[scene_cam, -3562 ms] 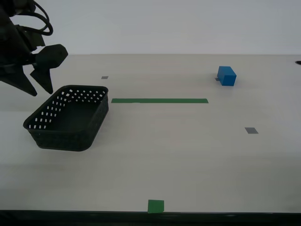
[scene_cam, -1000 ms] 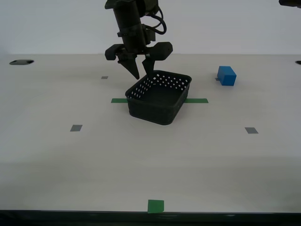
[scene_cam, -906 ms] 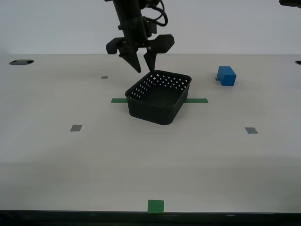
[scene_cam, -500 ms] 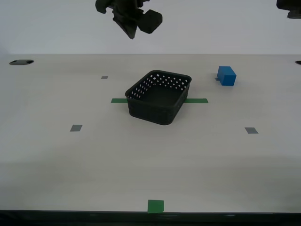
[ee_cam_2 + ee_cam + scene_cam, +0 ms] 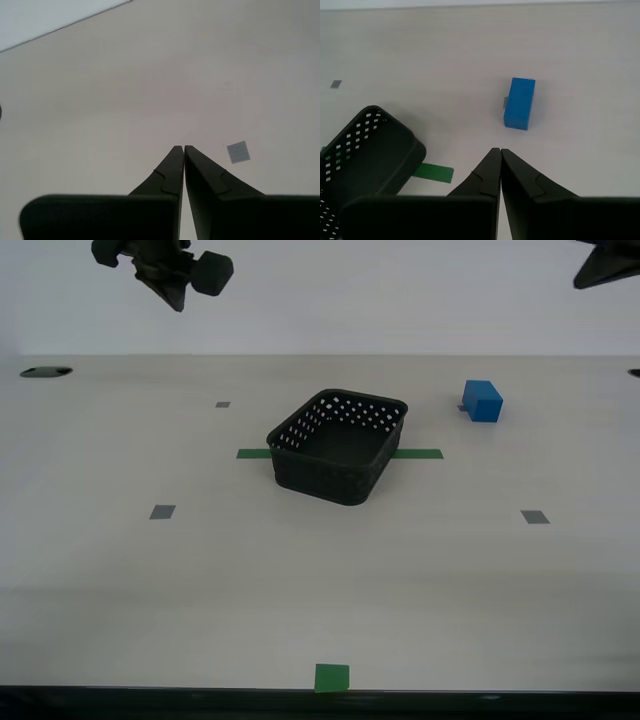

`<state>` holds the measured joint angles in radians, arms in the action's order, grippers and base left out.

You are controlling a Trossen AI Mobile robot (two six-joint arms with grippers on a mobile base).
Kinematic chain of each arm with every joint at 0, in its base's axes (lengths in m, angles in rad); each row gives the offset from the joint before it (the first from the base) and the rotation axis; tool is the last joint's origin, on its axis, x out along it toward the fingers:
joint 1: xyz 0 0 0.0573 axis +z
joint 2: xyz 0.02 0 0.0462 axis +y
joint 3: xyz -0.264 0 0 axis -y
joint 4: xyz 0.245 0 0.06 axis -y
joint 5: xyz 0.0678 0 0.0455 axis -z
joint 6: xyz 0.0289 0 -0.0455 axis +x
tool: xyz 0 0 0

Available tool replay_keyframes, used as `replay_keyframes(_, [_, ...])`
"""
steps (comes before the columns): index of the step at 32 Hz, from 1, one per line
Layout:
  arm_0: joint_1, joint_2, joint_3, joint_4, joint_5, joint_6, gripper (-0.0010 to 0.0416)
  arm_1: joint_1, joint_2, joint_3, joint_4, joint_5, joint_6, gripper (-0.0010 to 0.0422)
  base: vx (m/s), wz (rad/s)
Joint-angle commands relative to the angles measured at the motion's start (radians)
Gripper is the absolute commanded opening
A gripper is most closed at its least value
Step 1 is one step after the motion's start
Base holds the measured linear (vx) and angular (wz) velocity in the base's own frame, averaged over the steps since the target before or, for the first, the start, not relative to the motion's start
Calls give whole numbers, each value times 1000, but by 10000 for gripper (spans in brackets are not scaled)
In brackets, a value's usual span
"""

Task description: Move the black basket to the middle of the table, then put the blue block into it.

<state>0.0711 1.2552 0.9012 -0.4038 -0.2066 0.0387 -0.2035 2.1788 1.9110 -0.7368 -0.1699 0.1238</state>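
Note:
The black basket stands empty near the middle of the table, over the green tape strip. It also shows in the first wrist view. The blue block sits on the table at the far right of the exterior view, apart from the basket; the first wrist view shows it ahead of the fingertips. My first gripper is shut and empty, high at the exterior view's top right. My second gripper is shut and empty, high at the exterior view's top left.
A green square marks the near edge. Small grey squares lie on the table; one shows under my second gripper. A dark hole is at the far left.
The basket was moved from the exterior view's left to the middle. Since a second ago, my second gripper has left it, risen and swung to the exterior view's left. The first gripper has entered at the top right.

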Motion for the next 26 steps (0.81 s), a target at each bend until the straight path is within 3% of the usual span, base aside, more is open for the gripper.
replay_keyframes(1, [20,58,3,48,-5,7,2,19,-1,1,3,6,9,0,0,0])
replay_keyframes(5, [23,169,61,79,-5,23,15,37,-1,1,5,7,27,0,0,0])
replay_keyframes(7, [25,242,128,81,-10,22,50,45,-1,1,6,7,27,0,0,0])
replay_keyframes(10, [36,355,224,89,-9,22,118,55,-1,1,8,49,31,0,0,0])
replay_keyframes(12, [37,434,281,84,-9,22,161,57,3,1,12,56,31,0,0,0])
replay_keyframes(14, [41,561,366,82,-5,21,250,60,9,-2,14,56,32,0,0,0])
replay_keyframes(15, [42,609,396,78,33,21,285,60,9,-18,32,59,33,0,0,0])
replay_keyframes(17, [43,659,421,80,67,21,311,62,9,-31,41,59,35,0,0,0])
replay_keyframes(21, [46,747,452,82,71,13,330,64,9,-83,77,66,35,0,0,0])
replay_keyframes(26, [48,854,487,104,75,-8,311,68,9,-135,97,67,35,-1,0,0])
